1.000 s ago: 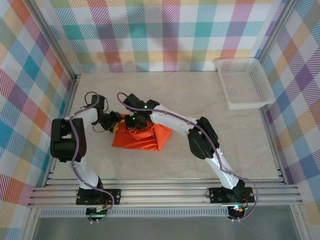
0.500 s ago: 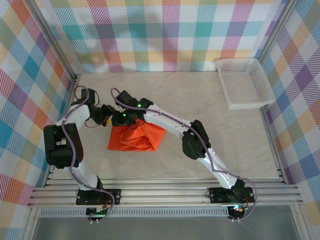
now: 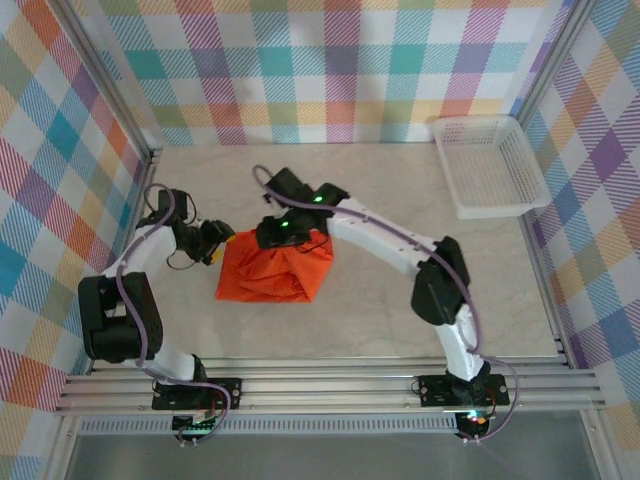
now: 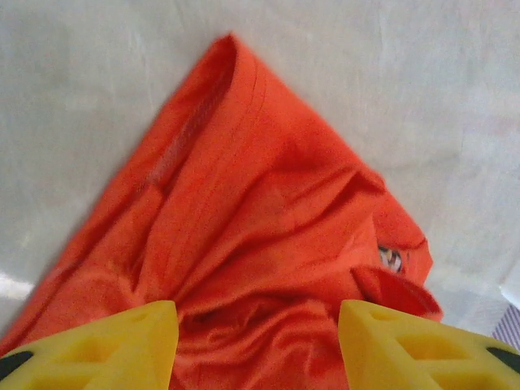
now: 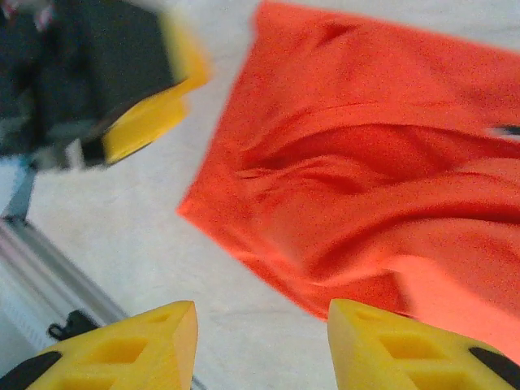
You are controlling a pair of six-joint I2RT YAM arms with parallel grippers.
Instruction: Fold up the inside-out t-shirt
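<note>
Top external view: a bright orange t-shirt (image 3: pixel 275 272) lies bunched in a rough four-sided heap on the pale worktop (image 3: pixel 400 190), left of centre and well apart from the white mesh basket (image 3: pixel 490 165) in the far right corner. Checked walls (image 3: pixel 330 70) in pastel colours close in the worktop on three sides. Both arms reach toward the garment. The left tool (image 3: pixel 218 243) sits at its far left corner, and the right tool (image 3: pixel 283 232) hangs over its far edge.

Left wrist view: the left tool (image 4: pixel 256 313) stands with its two yellow fingers (image 4: pixel 122 341) spread wide. The t-shirt (image 4: pixel 260 227) spreads out ahead of them in deep creases, one stitched hem running up to a point against the worktop (image 4: pixel 422 97). A small scrap of print (image 4: pixel 391 258) peeks from a fold at the right — too little of it shows to make out.

Right wrist view: the right tool (image 5: pixel 262 313) is likewise spread apart with nothing between its fingers, only bare worktop (image 5: pixel 146 236) below. The t-shirt (image 5: pixel 366 187) lies beyond and to the right, its edge clear of both fingertips. One of the left tool's yellow fingers (image 5: pixel 154 118) shows blurred at upper left, just beside the garment's edge — a strip of worktop appears between them, and it has no hold on the cloth.
</note>
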